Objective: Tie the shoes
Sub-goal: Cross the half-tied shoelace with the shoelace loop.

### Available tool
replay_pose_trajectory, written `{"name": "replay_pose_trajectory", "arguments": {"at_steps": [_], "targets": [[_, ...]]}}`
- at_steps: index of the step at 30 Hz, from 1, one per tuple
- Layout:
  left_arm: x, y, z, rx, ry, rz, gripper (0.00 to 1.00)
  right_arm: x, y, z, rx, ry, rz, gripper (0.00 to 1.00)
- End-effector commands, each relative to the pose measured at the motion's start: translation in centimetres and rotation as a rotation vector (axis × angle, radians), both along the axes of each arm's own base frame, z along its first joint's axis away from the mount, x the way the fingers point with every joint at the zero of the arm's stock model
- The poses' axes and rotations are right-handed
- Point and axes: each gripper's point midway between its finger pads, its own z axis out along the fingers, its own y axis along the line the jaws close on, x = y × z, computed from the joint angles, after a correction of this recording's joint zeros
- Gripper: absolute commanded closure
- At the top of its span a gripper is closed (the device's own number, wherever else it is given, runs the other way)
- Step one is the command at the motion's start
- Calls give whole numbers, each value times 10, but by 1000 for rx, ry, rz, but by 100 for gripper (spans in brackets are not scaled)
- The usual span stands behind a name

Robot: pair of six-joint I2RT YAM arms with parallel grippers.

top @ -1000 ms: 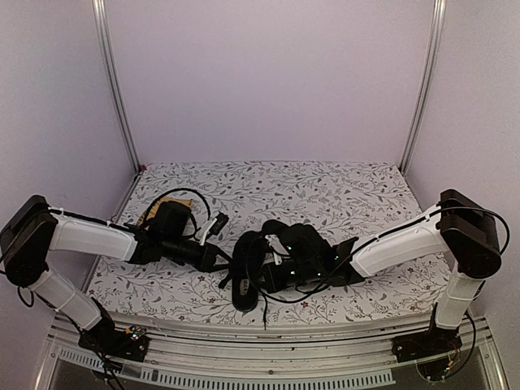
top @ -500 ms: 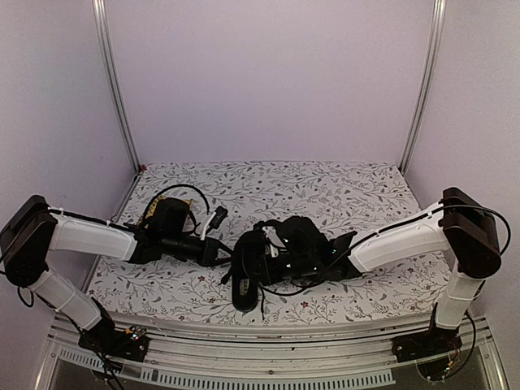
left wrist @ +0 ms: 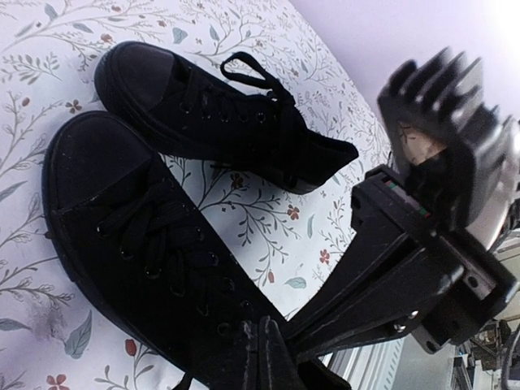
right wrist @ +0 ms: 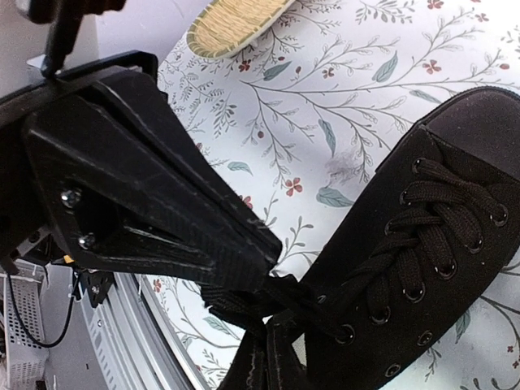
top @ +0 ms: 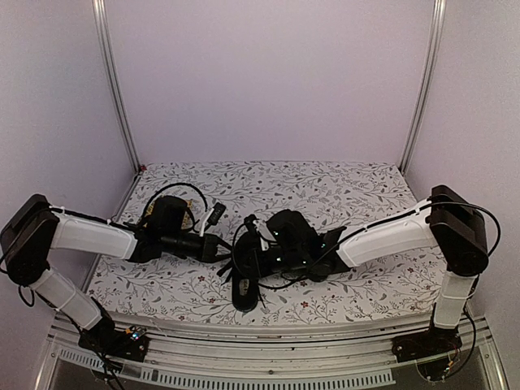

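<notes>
Both of my grippers meet over the shoes (top: 246, 284), which stand on the floral cloth (top: 349, 191) near the front edge of the table, a little left of the middle. My left gripper (left wrist: 264, 348) has its jaws pressed flat together, and its tips sit right at the upper end of the lacing of the near shoe (left wrist: 138, 244). My right gripper (right wrist: 266, 357) is closed just as tightly. It comes in from the other side, so the two sets of tips almost touch. A bunch of black lace (right wrist: 244, 301) lies between them and runs up to both, but I cannot tell whether either pair of jaws actually pinches it. The far shoe (left wrist: 219, 114) lies beside the near one, with a strip of cloth between them and both toes pointing the same way. A loop of its lace rests on the cloth. My arms hide the mouth of the near shoe, so I cannot see inside it. The yellow woven mat (right wrist: 236, 20) lies well apart, toward the left of the table.
</notes>
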Motion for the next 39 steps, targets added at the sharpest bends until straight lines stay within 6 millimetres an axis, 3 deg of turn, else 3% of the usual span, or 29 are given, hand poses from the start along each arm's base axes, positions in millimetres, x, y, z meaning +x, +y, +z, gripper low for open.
{"name": "replay_pose_trajectory", "arguments": {"at_steps": [1, 6, 26, 33, 36, 39], "targets": [[2, -1, 3, -40, 4, -5, 100, 7, 10, -1, 16, -14, 9, 98], [1, -1, 3, -48, 9, -7, 100, 12, 14, -4, 9, -21, -7, 98], [12, 14, -10, 10, 30, 105, 100, 19, 11, 19, 49, -80, -31, 98], [4, 11, -6, -41, 51, 78, 100, 27, 19, 10, 34, -95, -40, 98], [2, 12, -4, -59, 55, 79, 100, 28, 20, -4, 2, -89, -38, 98], [1, 12, -2, -71, 60, 87, 100, 33, 27, -3, 8, -96, -39, 98]]}}
